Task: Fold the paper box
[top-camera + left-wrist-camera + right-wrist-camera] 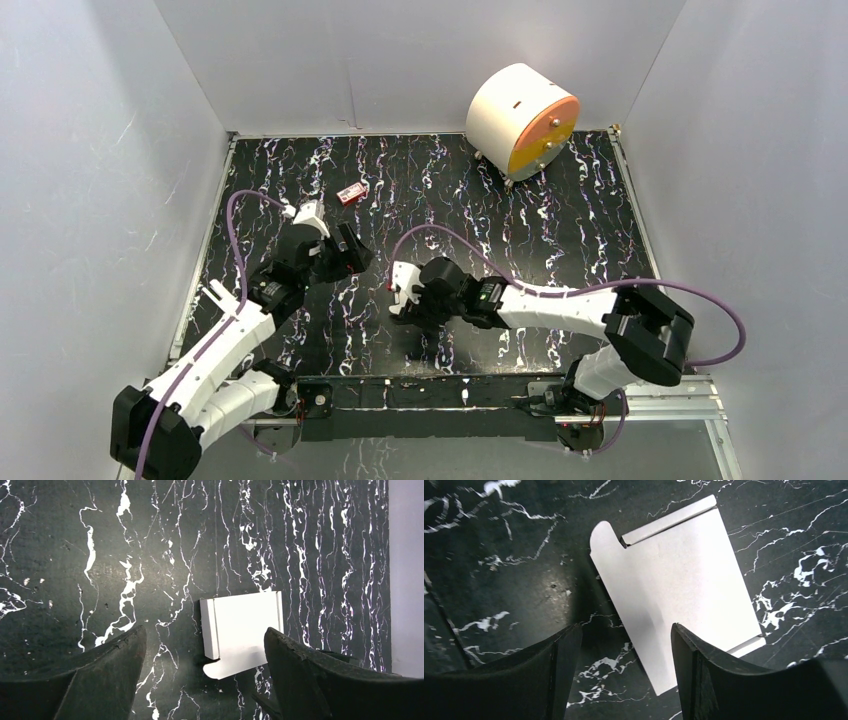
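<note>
Marbled table (499,530) bears paper box (684,580) flat beneath right gripper (626,629).

Black surface (75,555) with white marble veins fills the view. The paper box (245,630) lies flat on it, right of centre: white panel, narrow creased flaps along its left and right sides, rounded tab at the near left corner. The left hand (204,632) hangs above with its dark fingers (107,670) spread wide, gripping nothing. The right finger covers the box's near right corner. A pale wall (406,570) runs along the right edge.
</note>
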